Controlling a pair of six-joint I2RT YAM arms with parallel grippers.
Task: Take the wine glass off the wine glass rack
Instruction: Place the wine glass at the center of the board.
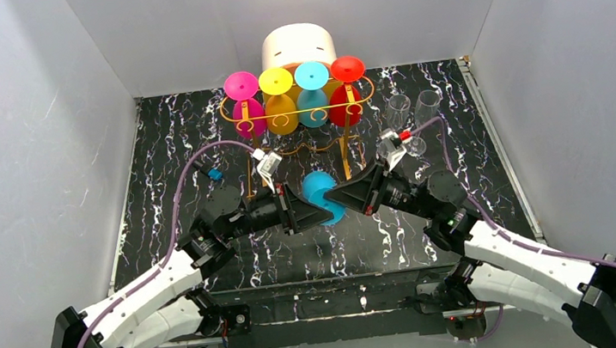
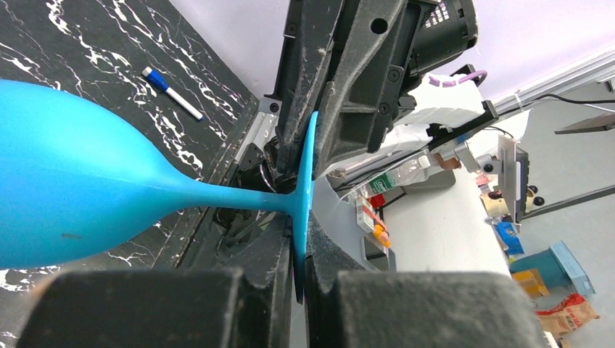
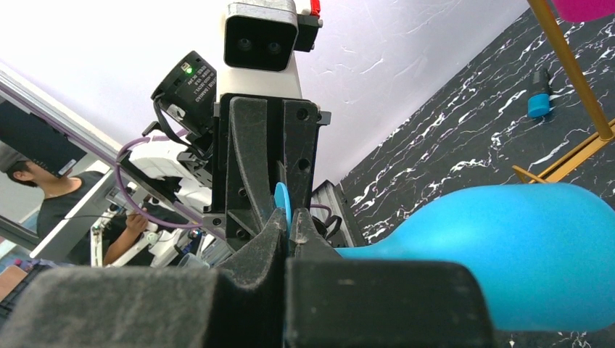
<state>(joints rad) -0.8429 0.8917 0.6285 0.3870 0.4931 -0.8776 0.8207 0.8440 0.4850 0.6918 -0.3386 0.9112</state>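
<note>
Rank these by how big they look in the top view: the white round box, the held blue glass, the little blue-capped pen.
Largest: white round box.
Next: blue glass, though it is partly hidden.
Smallest: blue-capped pen, plainly.

Blue wine glass (image 1: 316, 189), orange-gold rack (image 1: 346, 156), black table (image 1: 475, 148) (white veins)

White arm links (image 1: 156, 285), black joints (image 1: 222, 209), purple cables (image 1: 176, 196), scuffed black fingers (image 2: 145, 308) with screws (image 2: 395, 75).

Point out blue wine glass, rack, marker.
blue wine glass (image 2: 72, 196): left wrist view, on the bowl.
wine glass rack (image 3: 571, 69): right wrist view, on an upright gold rod.
marker (image 2: 174, 94): left wrist view, white barrel.
</note>
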